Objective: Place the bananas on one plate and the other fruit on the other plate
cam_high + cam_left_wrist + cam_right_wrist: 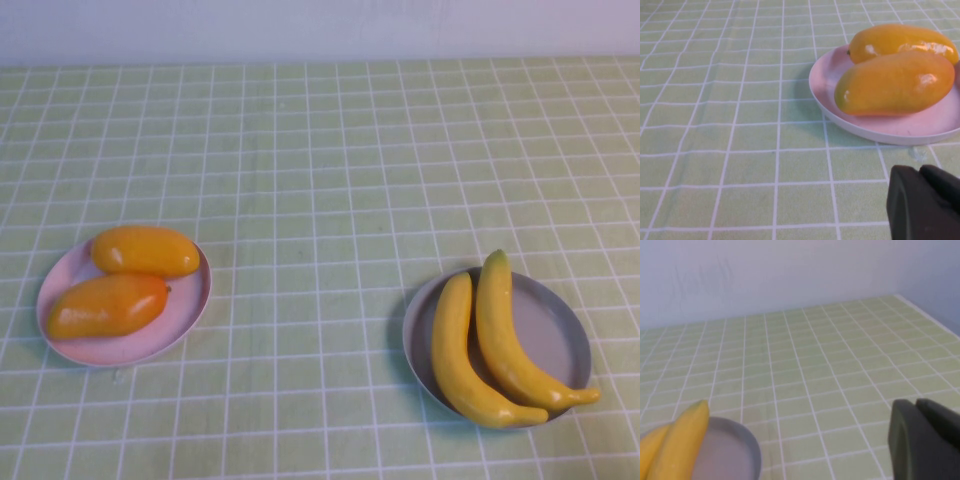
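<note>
Two yellow bananas [500, 345] lie side by side on the grey-blue plate [555, 335] at the right front. Two orange-yellow mangoes [125, 280] lie on the pale pink plate [185, 300] at the left. Neither arm shows in the high view. In the left wrist view my left gripper [920, 172] is shut and empty, above the cloth just short of the pink plate [880, 130] and its mangoes [895, 82]. In the right wrist view my right gripper [916, 404] is shut and empty, off to the side of the grey plate [735, 450] and the banana tips [680, 440].
A green checked cloth [320, 170] covers the whole table. A pale wall [320, 25] runs along the far edge. The table's edge shows in the right wrist view [930, 315].
</note>
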Robot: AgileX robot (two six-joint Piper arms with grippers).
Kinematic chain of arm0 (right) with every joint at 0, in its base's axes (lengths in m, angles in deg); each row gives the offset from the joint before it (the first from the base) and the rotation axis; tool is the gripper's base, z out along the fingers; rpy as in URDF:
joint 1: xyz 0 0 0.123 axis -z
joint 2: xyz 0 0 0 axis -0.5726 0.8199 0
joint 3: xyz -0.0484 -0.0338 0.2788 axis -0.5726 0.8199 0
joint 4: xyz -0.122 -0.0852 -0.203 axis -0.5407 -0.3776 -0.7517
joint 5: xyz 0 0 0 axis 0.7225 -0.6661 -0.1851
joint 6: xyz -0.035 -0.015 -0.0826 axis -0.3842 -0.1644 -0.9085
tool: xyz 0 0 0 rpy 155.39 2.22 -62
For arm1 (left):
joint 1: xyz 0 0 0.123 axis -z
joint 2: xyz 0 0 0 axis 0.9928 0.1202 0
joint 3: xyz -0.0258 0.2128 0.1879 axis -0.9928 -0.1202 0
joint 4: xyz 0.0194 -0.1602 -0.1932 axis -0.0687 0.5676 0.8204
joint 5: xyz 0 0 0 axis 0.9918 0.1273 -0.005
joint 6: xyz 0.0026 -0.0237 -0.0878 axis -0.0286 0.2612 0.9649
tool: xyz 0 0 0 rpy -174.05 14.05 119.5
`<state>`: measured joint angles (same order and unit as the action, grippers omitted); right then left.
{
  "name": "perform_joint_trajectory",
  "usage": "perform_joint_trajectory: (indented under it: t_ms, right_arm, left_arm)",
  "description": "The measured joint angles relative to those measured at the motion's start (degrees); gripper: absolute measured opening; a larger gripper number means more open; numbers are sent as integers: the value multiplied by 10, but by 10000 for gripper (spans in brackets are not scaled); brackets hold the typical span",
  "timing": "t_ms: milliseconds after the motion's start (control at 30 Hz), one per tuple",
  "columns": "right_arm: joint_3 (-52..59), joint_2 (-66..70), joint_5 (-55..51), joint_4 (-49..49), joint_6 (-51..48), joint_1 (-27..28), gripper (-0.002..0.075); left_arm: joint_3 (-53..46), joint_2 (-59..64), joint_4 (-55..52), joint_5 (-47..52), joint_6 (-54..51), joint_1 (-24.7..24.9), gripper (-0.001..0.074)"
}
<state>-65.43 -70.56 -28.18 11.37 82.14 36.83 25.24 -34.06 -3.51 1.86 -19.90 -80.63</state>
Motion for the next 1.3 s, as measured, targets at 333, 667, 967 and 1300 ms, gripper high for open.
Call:
perform_joint_trajectory:
  t_ms: [333,667,967,1300]
  right_arm:
    - [2,-1,-28,1,0,0,-16]
    - [8,-1,-47,106,-131,-18,-16]
    - [9,-3,-99,114,-143,-20,-16]
    - [9,-5,-100,115,-143,-20,-16]
  left_arm:
    - [0,0,0,0,0,0,2]
    - [0,0,-1,0,0,0,2]
    - [0,0,-1,0,0,0,2]
    - [0,0,-1,0,0,0,2]
